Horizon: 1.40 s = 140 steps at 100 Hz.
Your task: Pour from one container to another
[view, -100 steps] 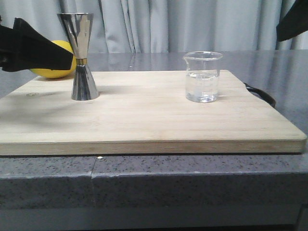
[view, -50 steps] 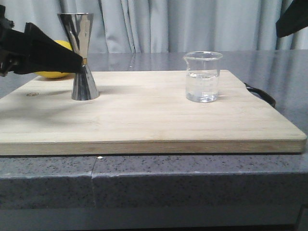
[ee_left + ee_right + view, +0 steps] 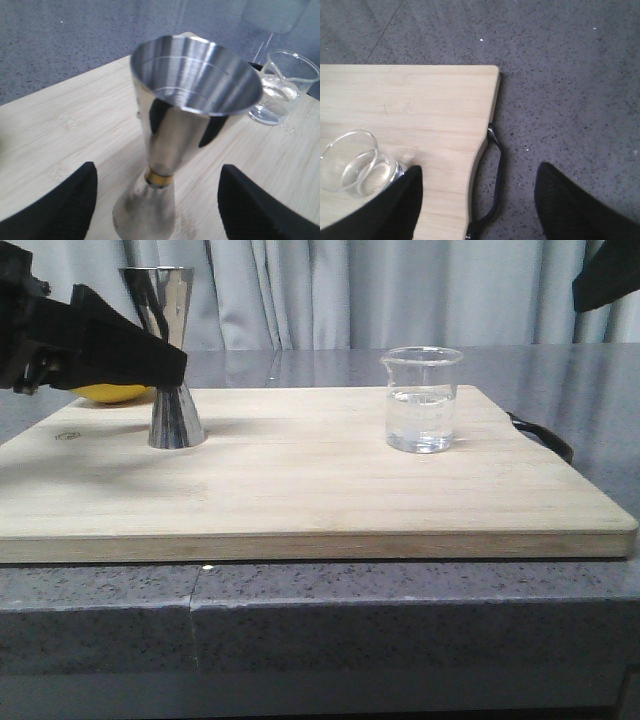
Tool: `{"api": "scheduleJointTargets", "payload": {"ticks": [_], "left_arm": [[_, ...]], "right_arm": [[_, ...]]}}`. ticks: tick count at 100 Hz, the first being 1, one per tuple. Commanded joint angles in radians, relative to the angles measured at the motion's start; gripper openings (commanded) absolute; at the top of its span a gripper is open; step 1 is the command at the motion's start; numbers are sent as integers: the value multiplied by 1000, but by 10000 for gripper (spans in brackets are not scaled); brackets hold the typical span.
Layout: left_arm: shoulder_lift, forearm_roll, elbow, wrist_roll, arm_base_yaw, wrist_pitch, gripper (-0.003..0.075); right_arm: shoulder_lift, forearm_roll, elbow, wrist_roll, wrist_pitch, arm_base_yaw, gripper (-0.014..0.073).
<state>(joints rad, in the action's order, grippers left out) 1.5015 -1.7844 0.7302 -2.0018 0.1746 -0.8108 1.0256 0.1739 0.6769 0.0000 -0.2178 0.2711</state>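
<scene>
Front view: steel jigger (image 3: pixel 172 360) upright on wooden board (image 3: pixel 300 480), toward its far left | glass beaker (image 3: pixel 421 400) with clear liquid upright right of the jigger, well apart | left gripper (image 3: pixel 157 205) fingers spread either side of jigger's gold waist, not touching | right gripper (image 3: pixel 477 200) fingers apart, above the board's right edge by its black handle (image 3: pixel 492 180), holding nothing | yellow fruit (image 3: pixel 105 392) behind the jigger.

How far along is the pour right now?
Nothing is poured yet: the beaker stands upright on the board with clear liquid inside, and the jigger looks empty. In hand: the open left gripper straddles the jigger's waist, not visibly clamped. Left: the open right gripper, off the board's edge, must grasp the beaker, lift and pour.
</scene>
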Motion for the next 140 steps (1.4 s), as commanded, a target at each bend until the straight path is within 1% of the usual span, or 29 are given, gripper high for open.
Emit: {"api": "scheduleJointTargets", "payload": {"ticks": [1,39,66,71,78,83,89,90,102,111,120,128,135,140], "left_arm": [[-13,-57,31,-8,29,-61,463],[42,-57,88,-10,45,-68,463],[54,-57,92,-10,45,-68,452],[58,-57,92,-10,45,-68,429],[58,-55,92,-10,45,-66,372],[58,-55,92,-10,45,-66,320],[58,-55,92,-10,45,-61,235],[58,-55,92,-10,45,-61,235],[58,-55,92,-10,45,-61,76],[58,-55,92,-10,45,-61,-19],[58,-55,92,-10,45,-61,-20],[58,-55,92,-10,45,-61,-20],[57,-55,92,-10,45,-69,-20],[55,-55,92,-5,45,-85,-20]], "right_arm": [[-9,2,36,-16,81,1,433],[-9,2,36,-16,81,1,433],[-9,2,36,-16,81,1,434],[-9,2,36,-16,81,1,433],[-9,2,36,-16,81,1,433],[-9,2,36,-16,81,1,433],[-9,2,36,-16,81,1,433],[-9,2,36,-16,81,1,433],[-9,2,36,-16,79,1,433],[-9,-2,36,-16,79,1,433],[-9,-30,36,-17,81,4,433],[-9,-53,36,-17,84,28,433],[-9,-76,23,-17,115,67,433],[-9,-98,6,-17,169,102,433]]}}
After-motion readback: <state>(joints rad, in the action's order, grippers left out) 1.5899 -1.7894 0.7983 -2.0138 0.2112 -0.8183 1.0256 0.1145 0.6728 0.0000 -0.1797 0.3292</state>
